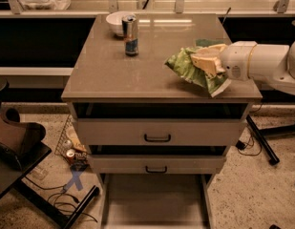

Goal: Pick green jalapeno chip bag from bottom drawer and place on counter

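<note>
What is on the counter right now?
A can, a bowl behind it, and near the right edge the chip bag, being let go by the hand. The bag hides the counter beneath it, so I cannot tell whether it rests there or hangs just above.

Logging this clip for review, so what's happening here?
The robot's end effector reaches in from the picture's right, letting go of the green jalapeno chip bag over the right side of the counter. Whether the bag rests on the surface is unclear. The bottom drawer stands pulled open below. A can and a bowl sit at the counter's back.
</note>
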Tool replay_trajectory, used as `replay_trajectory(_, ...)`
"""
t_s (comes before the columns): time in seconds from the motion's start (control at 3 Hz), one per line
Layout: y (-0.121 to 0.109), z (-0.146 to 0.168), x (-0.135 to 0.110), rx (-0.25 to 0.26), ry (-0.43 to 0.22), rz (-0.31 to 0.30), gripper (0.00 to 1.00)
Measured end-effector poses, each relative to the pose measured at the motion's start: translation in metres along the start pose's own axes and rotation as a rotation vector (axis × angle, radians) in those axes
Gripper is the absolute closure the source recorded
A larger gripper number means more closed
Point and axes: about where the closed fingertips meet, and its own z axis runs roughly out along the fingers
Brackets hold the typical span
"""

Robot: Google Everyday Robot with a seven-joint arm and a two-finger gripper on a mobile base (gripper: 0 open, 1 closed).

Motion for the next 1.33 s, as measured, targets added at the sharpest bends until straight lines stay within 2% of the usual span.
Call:
replay_trajectory(0.67,0.0031,0.0041,-0.0023,-0.008,-0.002,-0.003,0.13)
replay_trajectory(1.0,0.0047,0.0061,-0.0035,-0.012,-0.003,-0.004,0.00)
replay_trajectory(1.33,0.0047,0.0061,-0.0035,-0.012,-0.003,-0.004,0.00)
